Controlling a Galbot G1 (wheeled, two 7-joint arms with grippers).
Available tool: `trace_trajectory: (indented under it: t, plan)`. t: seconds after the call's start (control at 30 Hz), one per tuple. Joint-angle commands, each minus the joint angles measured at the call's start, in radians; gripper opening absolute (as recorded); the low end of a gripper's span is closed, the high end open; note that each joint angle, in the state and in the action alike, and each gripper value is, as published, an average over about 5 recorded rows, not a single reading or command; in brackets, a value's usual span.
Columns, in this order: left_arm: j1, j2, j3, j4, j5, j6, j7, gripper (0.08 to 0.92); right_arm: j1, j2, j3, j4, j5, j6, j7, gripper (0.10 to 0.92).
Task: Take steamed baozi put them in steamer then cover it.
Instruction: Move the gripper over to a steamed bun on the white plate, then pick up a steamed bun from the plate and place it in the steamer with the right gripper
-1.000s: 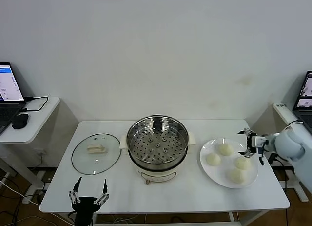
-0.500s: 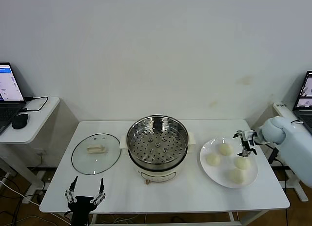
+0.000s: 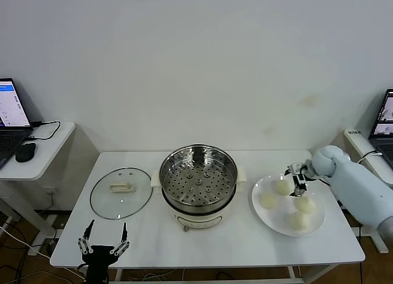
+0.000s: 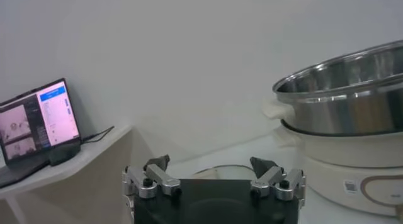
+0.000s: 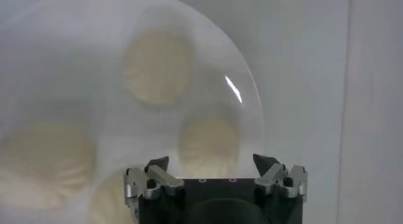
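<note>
Right claw point(image 3: 298, 178) hangs with fingers spread wide over the white plate point(image 3: 261, 210), above the gap between the far steamed baozi point(image 3: 283, 187) and its right neighbour point(image 3: 305, 204); nothing is gripped. All four buns sit on the plate at the right of the tabletop point(image 3: 239, 247). Steamer point(image 3: 198, 176) stands open at centre, its tray bare; the cover point(image 3: 121, 193) lies flat to its left.

Risks: a descent off-centre could nudge two buns together or pinch one at its edge (soft dough would likely dent). Left claw point(image 3: 102, 246) waits, fingers apart, off the near-left edge.
</note>
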Motion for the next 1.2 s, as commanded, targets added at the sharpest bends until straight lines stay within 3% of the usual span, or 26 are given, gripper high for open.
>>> trace_trajectory:
  t: [0.03, 0.4, 0.77, 1.2]
  plan:
    - [0.001, 0.000, -0.001, 0.002, 0.001, 0.001, 0.000, 0.823, 0.015, 0.057, -0.013, -0.076, -0.039, 0.002, 0.002, 0.820]
    - [0.003, -0.002, -0.001, 0.000, 0.003, -0.003, 0.001, 0.823, 0.006, 0.066, -0.010, -0.082, -0.050, -0.002, 0.009, 0.762]
    - [0.005, -0.006, 0.002, -0.002, 0.008, -0.010, -0.002, 0.823, 0.002, 0.041, -0.015, -0.041, -0.042, -0.009, 0.013, 0.605]
    - [0.011, -0.007, 0.008, -0.013, 0.013, -0.013, -0.001, 0.823, 0.153, -0.181, -0.195, 0.281, 0.224, -0.078, -0.024, 0.593]
